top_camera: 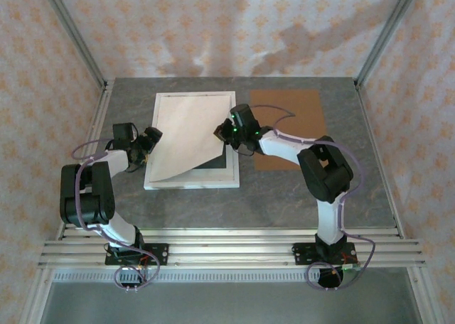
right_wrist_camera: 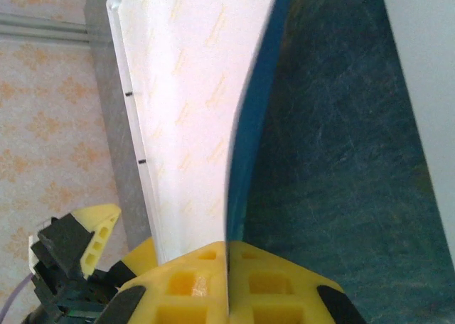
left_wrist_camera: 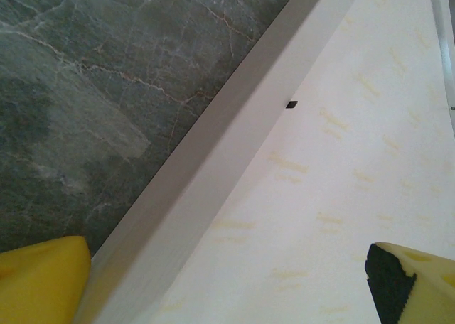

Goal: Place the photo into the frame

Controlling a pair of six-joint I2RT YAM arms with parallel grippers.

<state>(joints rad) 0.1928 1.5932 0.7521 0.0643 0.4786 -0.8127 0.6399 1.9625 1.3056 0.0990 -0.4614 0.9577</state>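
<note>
Photo (right_wrist_camera: 192,111) in right hand (right_wrist_camera: 227,285), left hand (left_wrist_camera: 224,288) agape

The left arm folds at a low elbow, its forearm reaching to the left edge of the frame (top_camera: 151,169). The left gripper (top_camera: 151,141) hovers there, jaws spread wide, one finger on either side of that border. The right arm bends its elbow right of the frame, and the right gripper (top_camera: 222,132) is pinched tight on the lifted edge of the photo (top_camera: 186,136).
</note>
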